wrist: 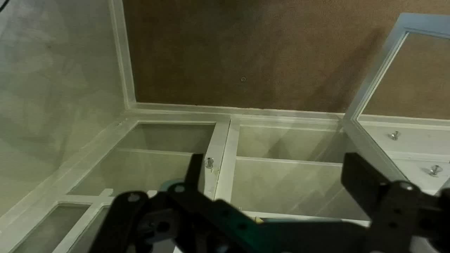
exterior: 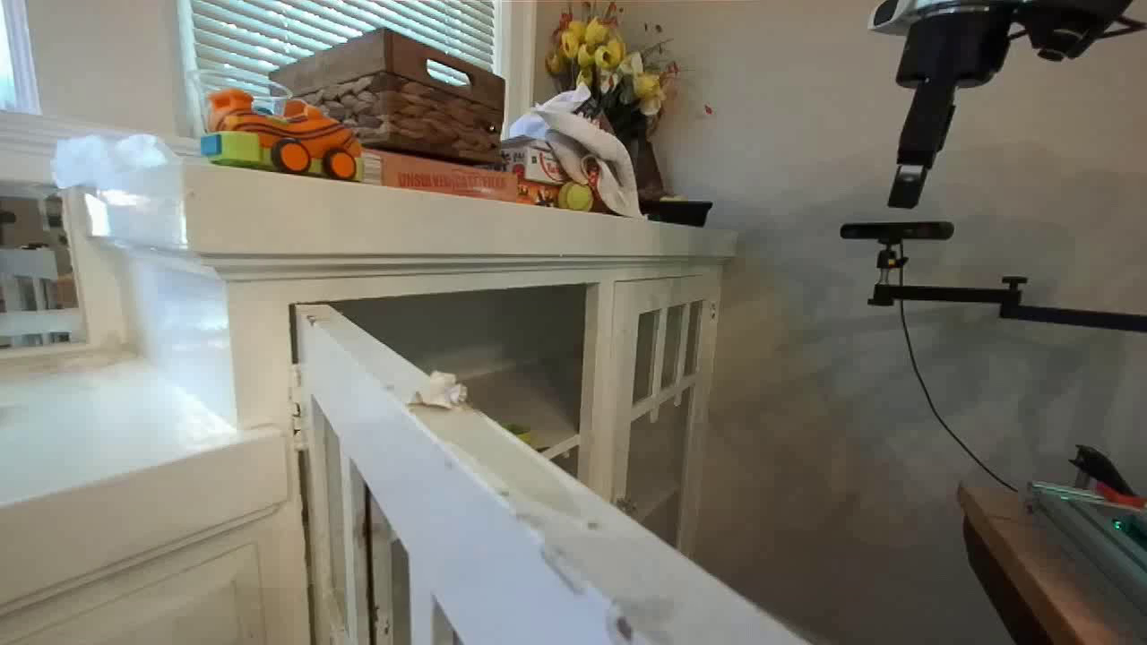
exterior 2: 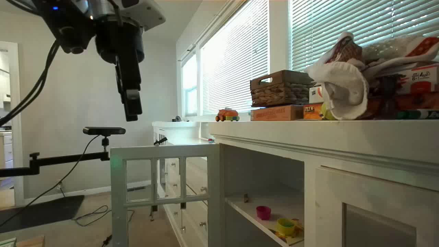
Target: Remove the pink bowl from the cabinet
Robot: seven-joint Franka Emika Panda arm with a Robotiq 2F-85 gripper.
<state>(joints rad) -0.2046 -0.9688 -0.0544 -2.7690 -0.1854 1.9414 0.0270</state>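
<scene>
Item inspected: the pink bowl [exterior 2: 263, 212], seen in an exterior view. Location: inside the cabinet [exterior 2: 310, 192], on the shelf [exterior 2: 279, 206] of the compartment [exterior 2: 262, 171] whose glazed door [exterior 2: 118, 192] stands open. Orientation: the bowl sits upright, rim uppermost, mouth facing the ceiling. Its body is round and appears about as wide as tall; its axis runs vertical, square to the shelf. Finer detail is too small to tell.

Adjacent articles: a yellow cup [exterior 2: 285, 226] stands near the bowl, apart from it, with a yellow-orange piece [exterior 2: 299, 227] of unclear shape just beside that cup. A small brown object [exterior 2: 245, 198] stands on the bowl's other side.

Cabinet: its long axis runs beneath the windows [exterior 2: 236, 61], and its front faces into the room. The door is swung outward, roughly square to that front.

Jaws: in the wrist view I record both halves spread wide, the compartment visible through the gap. In both exterior views my jaws hang from the arm [exterior 2: 145, 15] pointing down, outside the cabinet; the bowl is well apart from them.
</scene>
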